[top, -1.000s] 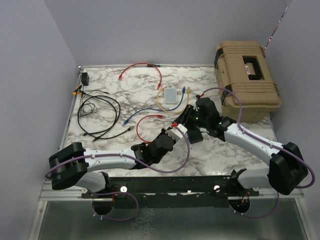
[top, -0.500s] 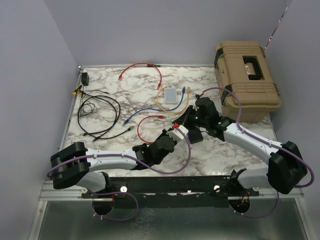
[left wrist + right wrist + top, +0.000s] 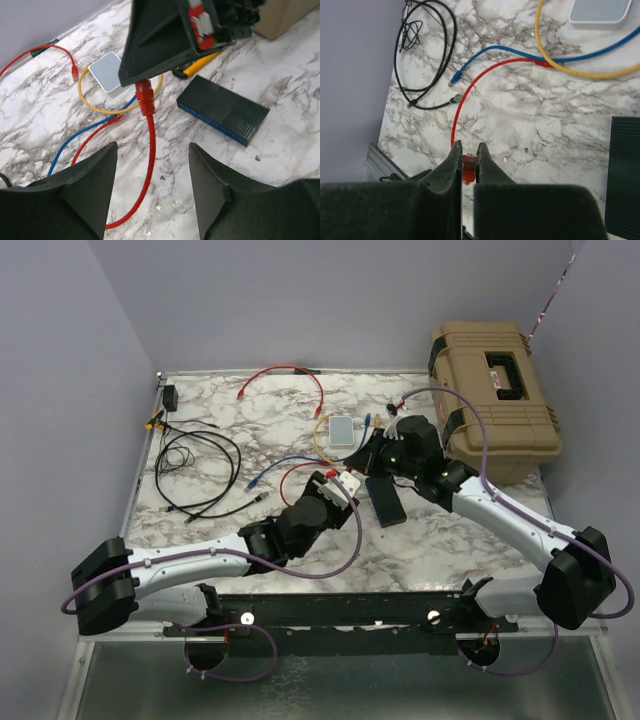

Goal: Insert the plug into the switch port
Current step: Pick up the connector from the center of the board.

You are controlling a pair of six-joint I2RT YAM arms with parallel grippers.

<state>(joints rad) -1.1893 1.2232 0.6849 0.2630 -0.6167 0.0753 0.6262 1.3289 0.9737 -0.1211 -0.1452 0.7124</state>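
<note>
Left pincer: nearest item, to the near left of the switch; fingers spread wide apart, nothing between them, the red cable passing below the gap. Switch: flat black ribbed box lying on the marble table, a blue strip along the long edge turned toward the left pincer; touched by neither pincer, no cable in it. Plug: red, held off the table to the left of the switch and apart from it, its cable hanging down and curving away across the table. Right pincer: just beyond the switch's far left corner, pointing back toward the near left, fingers clamped together on the plug. Blue cable and yellow cable: lying past the switch on its far left, the yellow looped around a small white box. Black cable: coiled well to the left of the switch. Second red cable: far left of the switch, near the back edge. Tan case: far right of the switch, lid closed.
</note>
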